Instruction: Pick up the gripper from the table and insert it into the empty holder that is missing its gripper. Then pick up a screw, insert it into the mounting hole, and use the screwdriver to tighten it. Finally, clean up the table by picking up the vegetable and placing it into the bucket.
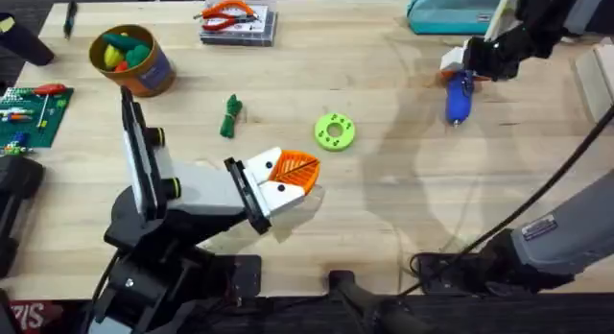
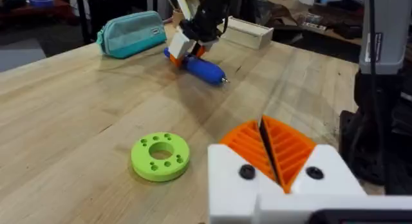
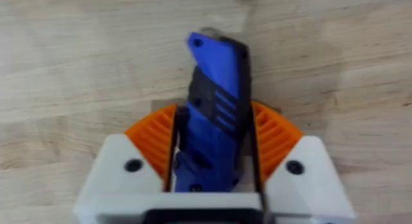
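Low centre of the overhead frame: left gripper (image 1: 295, 171) pressed together, pinching nothing, over bare table (image 1: 384, 228); just beyond, lime ring (image 1: 335, 131) and vegetable (image 1: 230, 115); upper left, bucket (image 1: 134, 58); upper right, right gripper (image 1: 459, 69) pinching the screwdriver (image 1: 459, 99), tip down-frame

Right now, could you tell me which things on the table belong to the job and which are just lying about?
Part of the job:
- screwdriver, between the right gripper pads
- vegetable, lying on the table
- bucket, already holding toys

Just lying about:
- green ring
- orange pliers on a clear case
- teal pouch
- circuit board
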Robot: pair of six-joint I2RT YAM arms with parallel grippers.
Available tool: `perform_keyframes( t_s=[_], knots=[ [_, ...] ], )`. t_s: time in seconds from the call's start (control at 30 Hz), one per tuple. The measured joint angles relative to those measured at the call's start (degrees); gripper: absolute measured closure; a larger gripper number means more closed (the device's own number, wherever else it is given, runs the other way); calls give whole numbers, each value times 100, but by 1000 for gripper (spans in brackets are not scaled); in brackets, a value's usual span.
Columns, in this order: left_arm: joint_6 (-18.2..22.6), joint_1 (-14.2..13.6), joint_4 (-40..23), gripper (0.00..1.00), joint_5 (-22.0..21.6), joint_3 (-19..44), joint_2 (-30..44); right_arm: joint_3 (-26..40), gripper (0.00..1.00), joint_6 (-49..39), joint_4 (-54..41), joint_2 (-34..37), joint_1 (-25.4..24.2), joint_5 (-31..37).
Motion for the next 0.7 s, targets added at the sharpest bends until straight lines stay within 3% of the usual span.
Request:
perform_keyframes(
  t_s=[0.13, 0.23, 0.7],
  knots=[
    [0, 0, -2, 996, 1, 0, 1, 7, 778, -25, 56, -1, -2, 23],
    [0, 0, 0, 996, -1, 0, -1, 19, 971, -22, 69, -1, -5, 39],
    [0, 0, 0, 996, 1, 0, 0, -26, 971, -6, -158, -259, -4, -5]
  ],
)
